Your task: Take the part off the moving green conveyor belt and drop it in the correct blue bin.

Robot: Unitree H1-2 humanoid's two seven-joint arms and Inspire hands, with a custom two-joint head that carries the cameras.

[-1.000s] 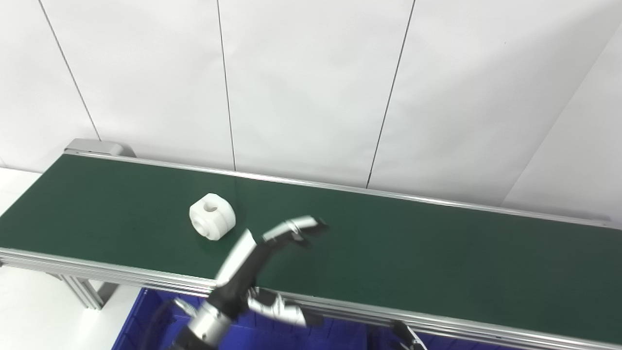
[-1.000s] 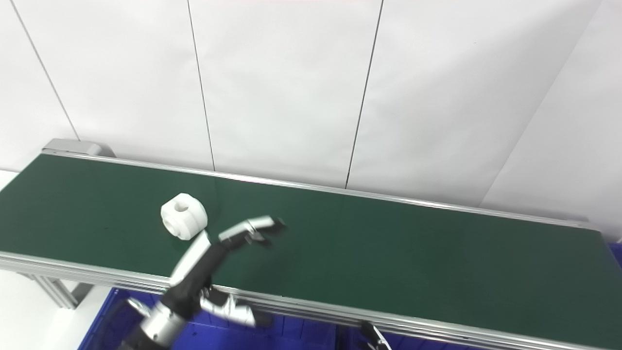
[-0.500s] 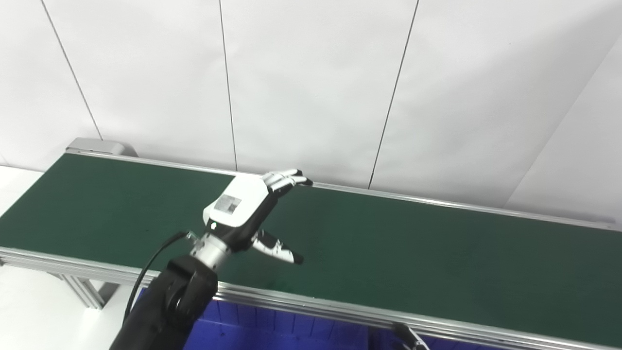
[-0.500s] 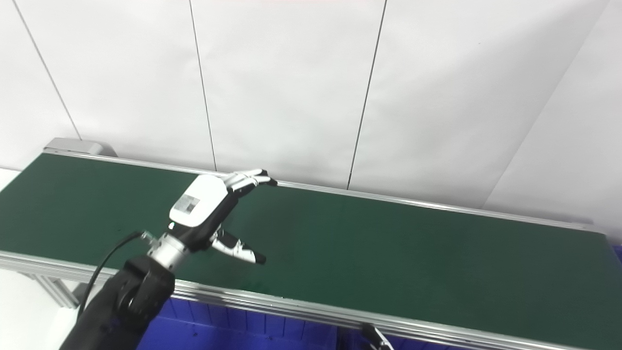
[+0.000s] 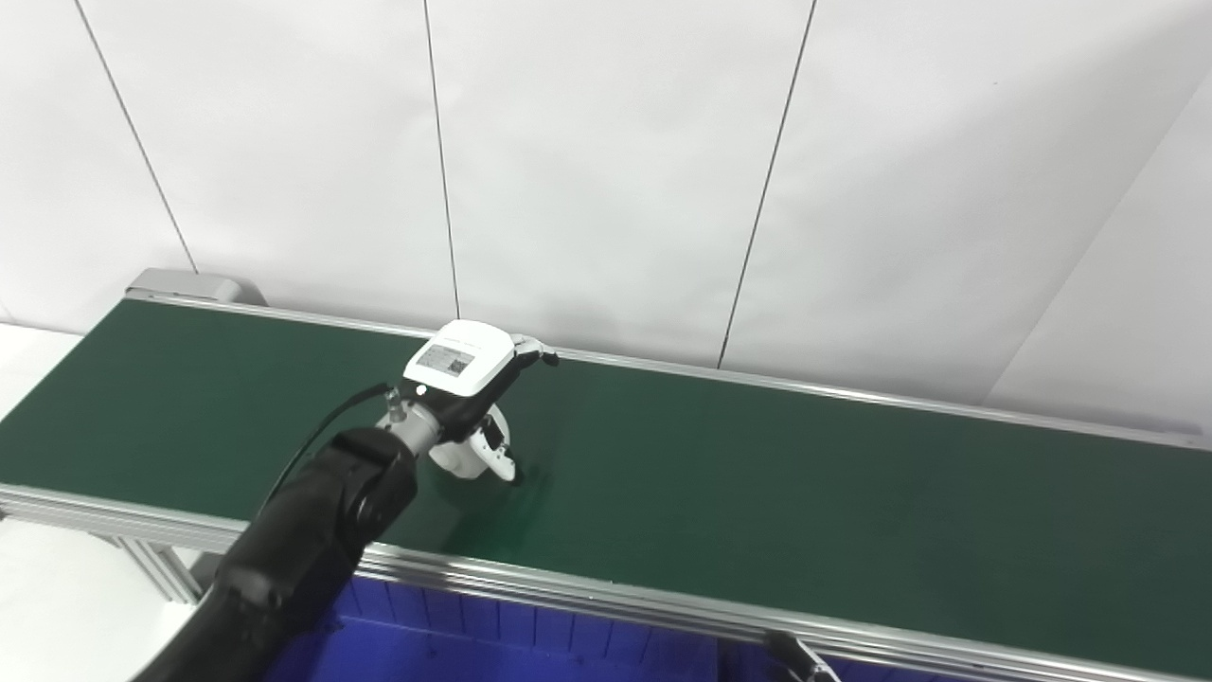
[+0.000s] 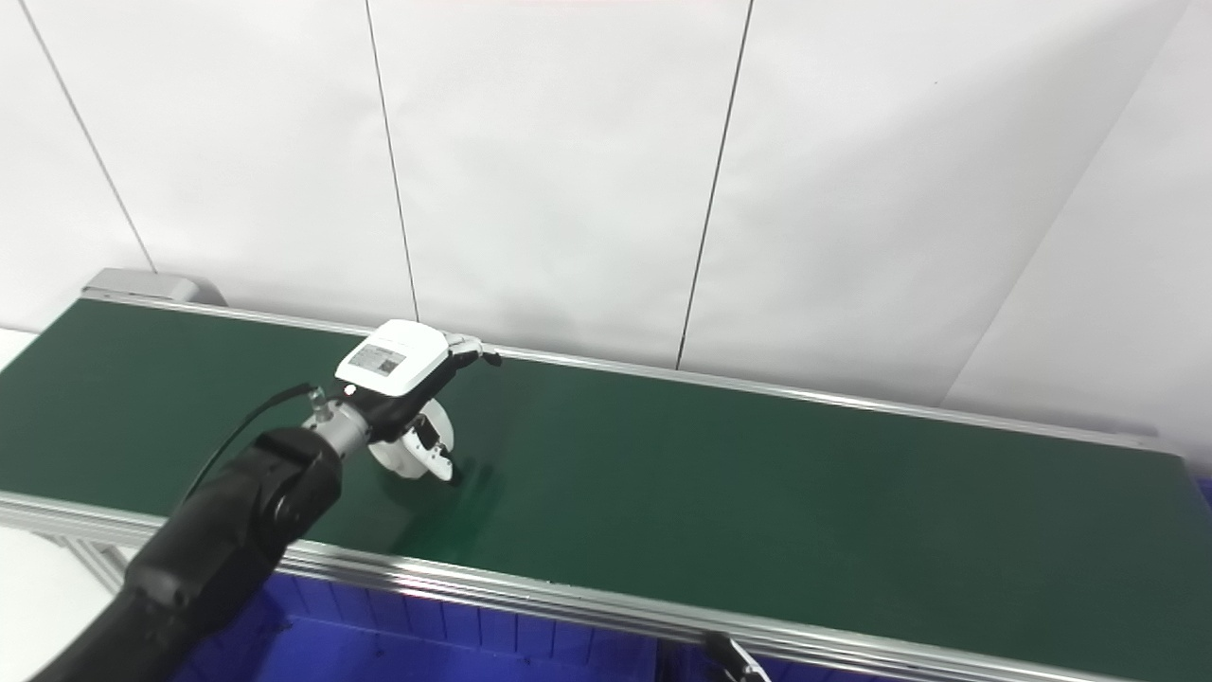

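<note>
A white round part (image 5: 461, 458) lies on the green conveyor belt (image 5: 805, 483), left of the middle. My left hand (image 5: 466, 366) is right over it, palm down. Its fingers curl down past the part's far side and the thumb (image 5: 500, 452) lies against its near right side. The hand hides most of the part, which still rests on the belt. It also shows in the right eye view (image 6: 405, 454) under the hand (image 6: 398, 358). Only the tip of my right hand is in view, at the bottom edge.
A blue bin (image 5: 530, 644) sits below the belt's near aluminium rail (image 5: 663, 611). A white panelled wall stands close behind the belt. The belt's left end has a grey roller cover (image 5: 185, 284). The tip of my right hand pokes up at the bottom edge.
My left hand rose from below the near rail, swung over the belt and came down on the part, its fingers and thumb curling in. The part drifted slightly right along the belt.
</note>
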